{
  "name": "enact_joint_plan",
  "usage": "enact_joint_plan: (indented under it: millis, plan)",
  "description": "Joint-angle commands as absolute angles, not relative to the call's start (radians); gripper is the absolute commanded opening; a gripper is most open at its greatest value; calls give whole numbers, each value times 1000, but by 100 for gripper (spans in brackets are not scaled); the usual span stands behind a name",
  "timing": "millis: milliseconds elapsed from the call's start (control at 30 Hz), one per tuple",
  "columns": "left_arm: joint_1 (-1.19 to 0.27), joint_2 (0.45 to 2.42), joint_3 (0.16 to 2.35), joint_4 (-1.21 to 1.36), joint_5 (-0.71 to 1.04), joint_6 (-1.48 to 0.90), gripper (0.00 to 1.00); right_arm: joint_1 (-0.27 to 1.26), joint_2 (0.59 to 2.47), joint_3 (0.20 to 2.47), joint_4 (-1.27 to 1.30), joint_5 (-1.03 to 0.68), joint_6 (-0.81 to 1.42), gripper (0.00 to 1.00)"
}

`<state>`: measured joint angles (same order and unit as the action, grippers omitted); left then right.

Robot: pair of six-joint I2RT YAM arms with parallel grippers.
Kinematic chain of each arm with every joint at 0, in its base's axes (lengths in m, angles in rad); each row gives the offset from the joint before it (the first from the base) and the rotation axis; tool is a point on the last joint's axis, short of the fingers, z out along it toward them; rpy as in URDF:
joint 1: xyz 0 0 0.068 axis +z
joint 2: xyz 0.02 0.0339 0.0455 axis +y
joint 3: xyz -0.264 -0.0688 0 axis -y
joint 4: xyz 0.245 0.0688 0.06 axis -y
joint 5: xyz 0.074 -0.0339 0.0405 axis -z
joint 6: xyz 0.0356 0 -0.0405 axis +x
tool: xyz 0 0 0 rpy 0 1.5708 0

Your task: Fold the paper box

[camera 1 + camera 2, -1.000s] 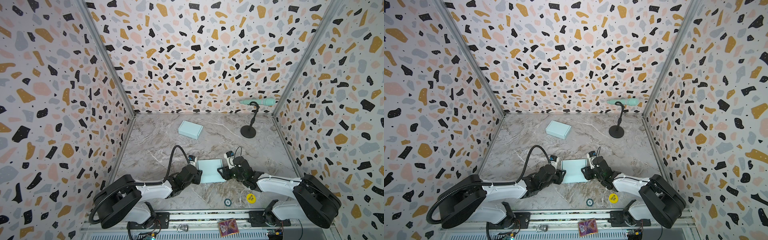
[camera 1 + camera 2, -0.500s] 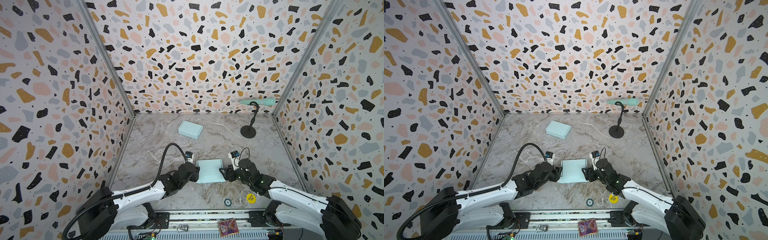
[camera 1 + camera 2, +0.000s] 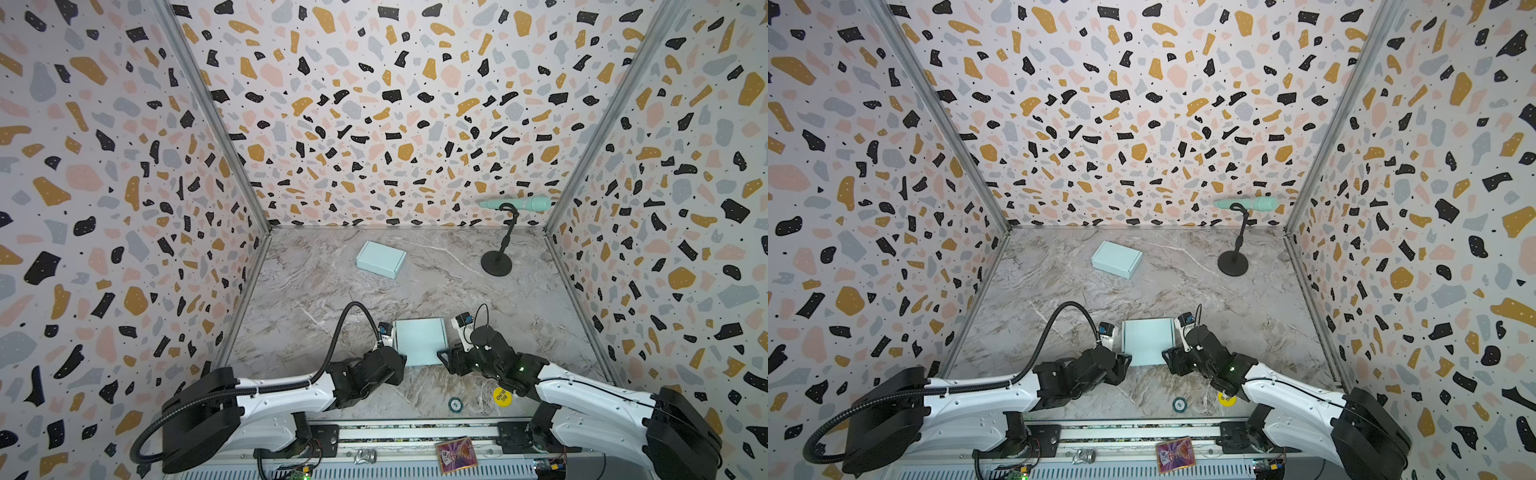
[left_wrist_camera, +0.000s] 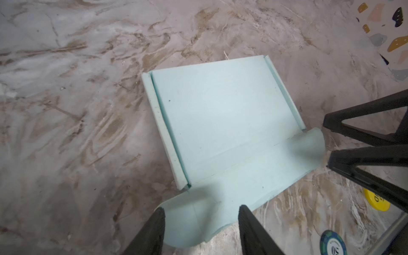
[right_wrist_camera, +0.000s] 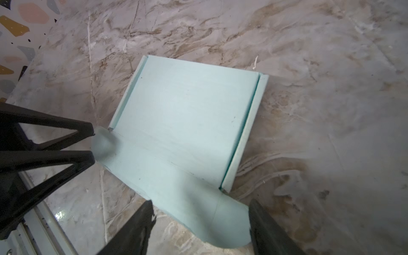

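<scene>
On the surface [image 3: 316, 291], I see left end effector [image 4: 201, 210] and right end effector [image 5: 201, 203] spread astride paper box [image 3: 420, 340] flaps.

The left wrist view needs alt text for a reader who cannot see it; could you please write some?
A pale blue paper box lies flat on the marbled table, with narrow folded strips along two sides. The left gripper straddles one rounded corner flap with open jaws, and the right gripper, jaws also open, points at the other flap.
</scene>
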<state>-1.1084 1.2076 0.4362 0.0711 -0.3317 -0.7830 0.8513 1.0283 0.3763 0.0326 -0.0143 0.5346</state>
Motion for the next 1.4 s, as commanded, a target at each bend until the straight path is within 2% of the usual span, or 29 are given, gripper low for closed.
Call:
enact_joint_plan:
  millis: [0, 900, 1133, 1233, 1367]
  plan:
    - [-1114, 1221, 414, 159, -327, -808, 56, 854, 1031, 358, 60, -35, 560, 70]
    - [-1158, 1323, 386, 319, -270, -859, 56, 864, 1093, 287, 256, -182, 669, 68]
    - [-1160, 1334, 384, 336, -272, -864, 55, 870, 1116, 290, 247, -136, 648, 66]
    - [-1160, 1331, 376, 345, -277, -870, 53, 869, 1134, 288, 259, -117, 638, 61]
    - [-1160, 1330, 376, 345, -279, -867, 52, 869, 1152, 304, 250, -96, 617, 61]
